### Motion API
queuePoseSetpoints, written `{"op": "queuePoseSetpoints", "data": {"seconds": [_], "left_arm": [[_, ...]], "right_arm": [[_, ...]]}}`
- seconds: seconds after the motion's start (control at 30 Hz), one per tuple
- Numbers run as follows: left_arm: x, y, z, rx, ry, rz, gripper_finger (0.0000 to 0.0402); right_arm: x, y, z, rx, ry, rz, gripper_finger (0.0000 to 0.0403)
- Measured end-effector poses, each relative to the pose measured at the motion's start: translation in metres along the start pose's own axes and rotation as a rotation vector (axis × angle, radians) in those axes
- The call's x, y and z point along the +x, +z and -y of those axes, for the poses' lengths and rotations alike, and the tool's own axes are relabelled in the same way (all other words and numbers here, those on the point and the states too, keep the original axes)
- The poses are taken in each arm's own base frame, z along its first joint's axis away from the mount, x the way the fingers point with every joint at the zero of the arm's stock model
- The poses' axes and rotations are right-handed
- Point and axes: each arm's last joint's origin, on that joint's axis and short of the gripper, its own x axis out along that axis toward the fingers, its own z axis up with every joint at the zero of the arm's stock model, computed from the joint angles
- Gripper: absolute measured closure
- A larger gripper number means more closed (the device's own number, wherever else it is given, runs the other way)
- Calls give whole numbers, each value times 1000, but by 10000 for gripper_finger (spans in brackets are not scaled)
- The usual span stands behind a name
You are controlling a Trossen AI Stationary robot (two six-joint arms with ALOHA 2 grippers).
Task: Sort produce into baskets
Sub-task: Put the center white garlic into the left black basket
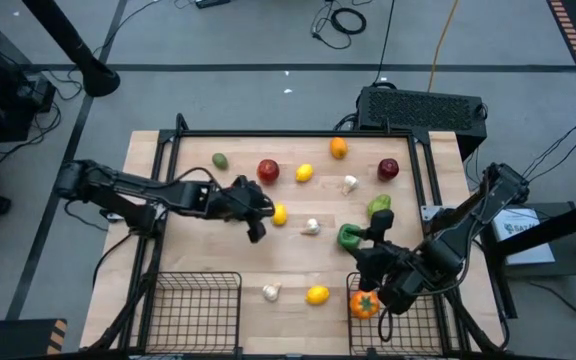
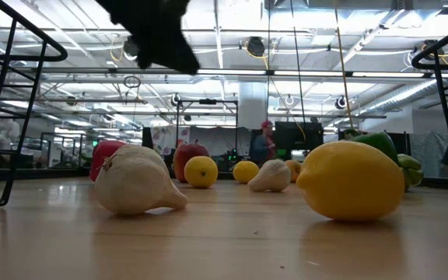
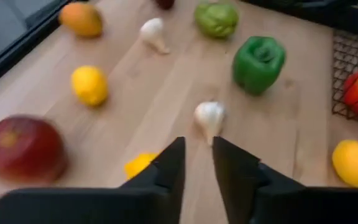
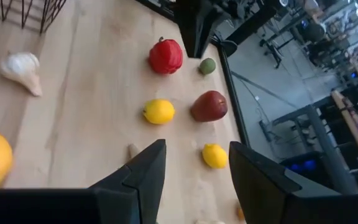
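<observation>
Hovering above the middle of the table (image 1: 228, 275), my left gripper (image 3: 197, 165) had its fingers (image 3: 169, 168) only a little apart, and they held nothing. A yellow lemon (image 3: 140, 163) lay just beside their tips and a white garlic bulb (image 3: 209, 116) near them. My right gripper (image 4: 191, 165) stood right of the table's middle, by the green pepper, with fingers open and empty. An orange tomato (image 1: 365, 304) was in the right basket.
</observation>
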Motion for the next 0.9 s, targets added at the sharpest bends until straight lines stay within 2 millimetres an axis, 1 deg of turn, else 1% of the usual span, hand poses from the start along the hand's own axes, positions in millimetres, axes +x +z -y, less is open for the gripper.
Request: {"op": "queuePoseSetpoints", "data": {"seconds": [0.13,0.2,0.27,0.37,0.47,0.63,0.77,0.9], "left_arm": [[30,1,10,57,-25,73,250],[48,-4,14,93,-24,74,229],[64,-12,15,106,-14,50,215],[86,-23,18,103,-11,31,209],[103,-33,20,106,-49,8,208],[121,-43,22,106,-45,7,207],[136,-51,24,133,-46,14,207],[145,-50,30,164,-38,-1,207]], "right_arm": [[7,1,5,-70,-23,-18,235],[11,1,8,-101,-35,-29,235],[12,1,11,-119,-40,-33,235],[10,2,19,-118,-46,-22,235],[4,2,28,-95,-83,1,235],[-1,1,38,-30,-113,25,235],[-2,1,38,-13,-108,26,235],[-2,1,37,1,-103,25,235]]}}
